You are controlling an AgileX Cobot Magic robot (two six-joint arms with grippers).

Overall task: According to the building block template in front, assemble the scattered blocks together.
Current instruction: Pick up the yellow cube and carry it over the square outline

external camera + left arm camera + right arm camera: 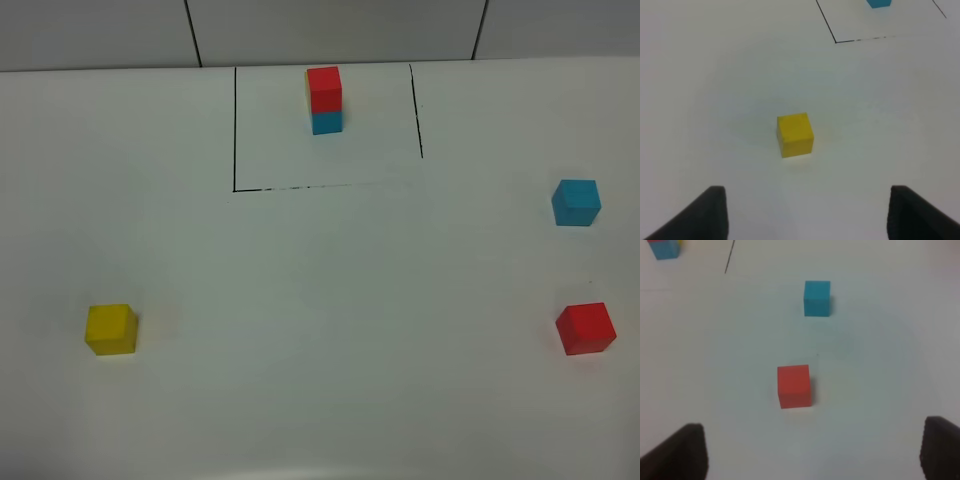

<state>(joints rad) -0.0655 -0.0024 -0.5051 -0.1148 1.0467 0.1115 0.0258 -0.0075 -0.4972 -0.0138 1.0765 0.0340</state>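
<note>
The building block template (324,100) stands at the back inside a black-lined rectangle (235,130), red over cyan-blue with a yellow sliver on its left. The scattered blocks lie apart: a yellow cube (110,329) front left, a cyan-blue cube (576,202) far right, a red cube (585,328) front right. Neither arm appears in the exterior view. My left gripper (807,215) is open, short of the yellow cube (795,134). My right gripper (812,450) is open, short of the red cube (794,386), with the cyan-blue cube (817,298) beyond it.
The white table (330,300) ends at a tiled wall (330,30) behind the template. A corner of the rectangle's line (835,42) and the template's cyan-blue base (879,3) show in the left wrist view; the template (664,249) also edges the right wrist view.
</note>
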